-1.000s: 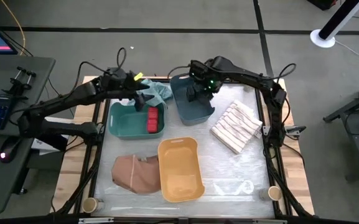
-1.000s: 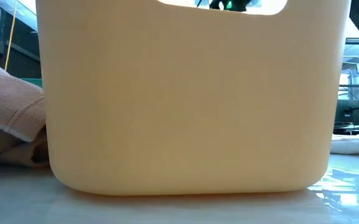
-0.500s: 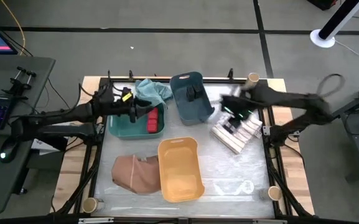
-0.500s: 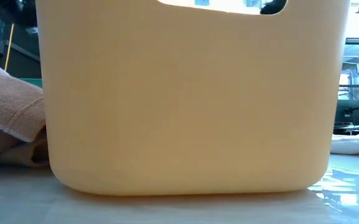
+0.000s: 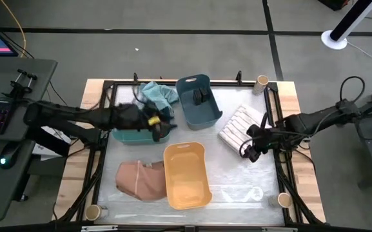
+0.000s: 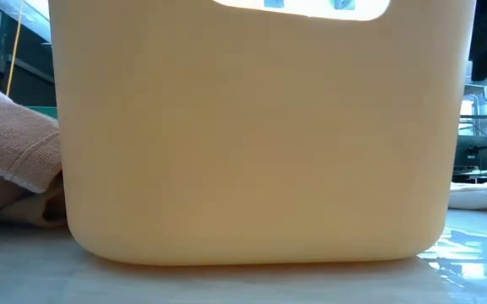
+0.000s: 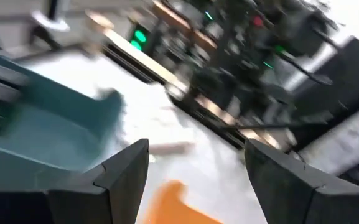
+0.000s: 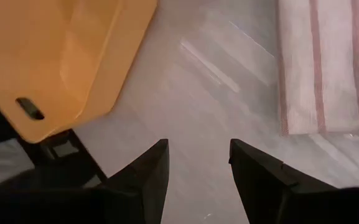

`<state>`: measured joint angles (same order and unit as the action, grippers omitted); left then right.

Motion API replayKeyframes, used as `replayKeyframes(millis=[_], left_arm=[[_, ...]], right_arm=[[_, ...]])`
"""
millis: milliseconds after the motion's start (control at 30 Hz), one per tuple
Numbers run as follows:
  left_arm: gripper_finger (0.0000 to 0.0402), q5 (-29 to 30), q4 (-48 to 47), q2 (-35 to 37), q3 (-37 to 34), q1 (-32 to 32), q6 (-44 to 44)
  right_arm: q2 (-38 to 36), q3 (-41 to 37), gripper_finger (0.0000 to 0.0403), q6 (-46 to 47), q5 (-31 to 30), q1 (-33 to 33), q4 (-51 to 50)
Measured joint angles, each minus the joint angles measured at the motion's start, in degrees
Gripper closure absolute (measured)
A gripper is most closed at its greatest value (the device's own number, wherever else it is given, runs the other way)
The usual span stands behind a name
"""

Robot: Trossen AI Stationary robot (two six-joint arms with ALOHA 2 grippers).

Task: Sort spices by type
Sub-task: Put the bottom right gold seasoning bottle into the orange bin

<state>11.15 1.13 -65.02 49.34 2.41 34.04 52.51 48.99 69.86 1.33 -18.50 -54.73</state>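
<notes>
**Both arms out over the table, claws empty**

The left arm reaches in from the table's left side, stretched nearly flat, and its left gripper (image 5: pixel 158 124) sits over the near rim of the green bin (image 5: pixel 124 134), hiding most of what lies inside. In the left wrist view its two dark fingers (image 7: pixel 124 175) stand wide apart with nothing between them; the blue bin's wall is just beside one finger and a corner of the yellow bin (image 5: pixel 187 175) shows past them.

The right arm comes in from the table's right edge, bent down, with the right gripper (image 5: pixel 251 149) hanging above bare tabletop. Its fingers (image 8: pixel 147 176) are spread, holding nothing. The striped cloth (image 5: pixel 242 131) lies just beside this claw on its far side; the yellow bin is off toward the table's middle.

Dark grey spices (image 5: pixel 200 96) sit in the blue bin (image 5: pixel 197 102), beyond both claws. A teal cloth (image 5: pixel 158 95) lies behind the left claw, a tan cloth (image 5: pixel 140 179) nearer the front.

No readable writing shows on anything.
</notes>
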Motion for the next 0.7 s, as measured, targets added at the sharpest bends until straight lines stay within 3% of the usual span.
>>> replayKeyframes(millis=[167,367,533,700], left_arm=[[0.0155,2.1,-0.3,-8.0,5.3,8.8,0.4],[0.0154,1.4,0.0,-11.6,9.2,13.0,-1.2],[0.0154,1.0,-4.0,-8.5,9.3,14.3,-3.8],[0.0154,1.8,-13.8,-2.6,9.3,14.7,-6.4]], right_arm=[[0.1,-3.7,0.0238,3.4,-2.0,-1.6,3.1],[0.6,-6.1,0.0227,2.1,3.8,0.3,11.7],[5.6,-4.2,0.0155,1.8,8.0,1.5,13.9],[12.4,-1.5,0.0084,1.6,22.5,2.0,13.9]])
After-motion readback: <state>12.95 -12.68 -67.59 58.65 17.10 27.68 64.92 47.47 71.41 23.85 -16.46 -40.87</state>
